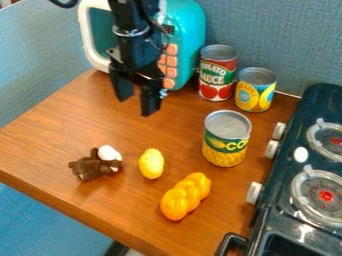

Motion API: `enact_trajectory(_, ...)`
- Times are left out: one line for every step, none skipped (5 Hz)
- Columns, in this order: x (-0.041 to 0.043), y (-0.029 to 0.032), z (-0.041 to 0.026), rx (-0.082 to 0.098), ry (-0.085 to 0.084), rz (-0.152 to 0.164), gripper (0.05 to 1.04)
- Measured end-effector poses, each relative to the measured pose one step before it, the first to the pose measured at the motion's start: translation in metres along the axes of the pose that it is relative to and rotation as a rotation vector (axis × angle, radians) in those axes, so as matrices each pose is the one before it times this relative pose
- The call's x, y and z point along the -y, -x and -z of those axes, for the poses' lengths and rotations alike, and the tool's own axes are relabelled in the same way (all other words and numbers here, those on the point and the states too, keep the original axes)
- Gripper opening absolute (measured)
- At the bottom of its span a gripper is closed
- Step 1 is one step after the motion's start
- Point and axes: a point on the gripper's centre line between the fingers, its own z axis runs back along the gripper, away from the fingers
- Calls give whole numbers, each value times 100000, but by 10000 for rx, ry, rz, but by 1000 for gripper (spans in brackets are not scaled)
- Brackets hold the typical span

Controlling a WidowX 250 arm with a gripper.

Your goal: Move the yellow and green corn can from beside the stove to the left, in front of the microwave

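At the left, near the front edge of the wooden desk (73, 135), lies a small brown soft toy (90, 167) with a white part at its far right side. Beyond it, at the far left, stands a teal toy microwave (192, 37) with orange buttons. The black gripper (135, 101) hangs in front of the microwave, pointing down, its jaws apart and open. A yellow lemon (151, 163) lies nearer, right of the soft toy. Next comes an orange braided loaf (186, 196), slanting beside the lemon near the front. The tomato sauce can (217, 75) stands upright at the far side, just right of the microwave. The corn can (226, 142) stands nearer, beyond the loaf. A shorter yellow can (255, 92) stands right of the sauce can. At the far right is a dark stove (326, 97) with pale knobs (254, 192) and round burners (326, 196).
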Motion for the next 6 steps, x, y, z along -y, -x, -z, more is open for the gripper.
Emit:
enact_trajectory(2855,-1408,-8,394,198,250,1001)
enact_trajectory(2250,-1527,-149,94,109,346,1001)
enact_trajectory(2153,-1742,-831,269,64,378,1001)
enact_trajectory(529,-1701,279,174,50,15,1001)
enact_trajectory(537,-1216,519,36,-2,6,1001)
enact_trajectory(494,-172,1696,-435,49,-80,1001)
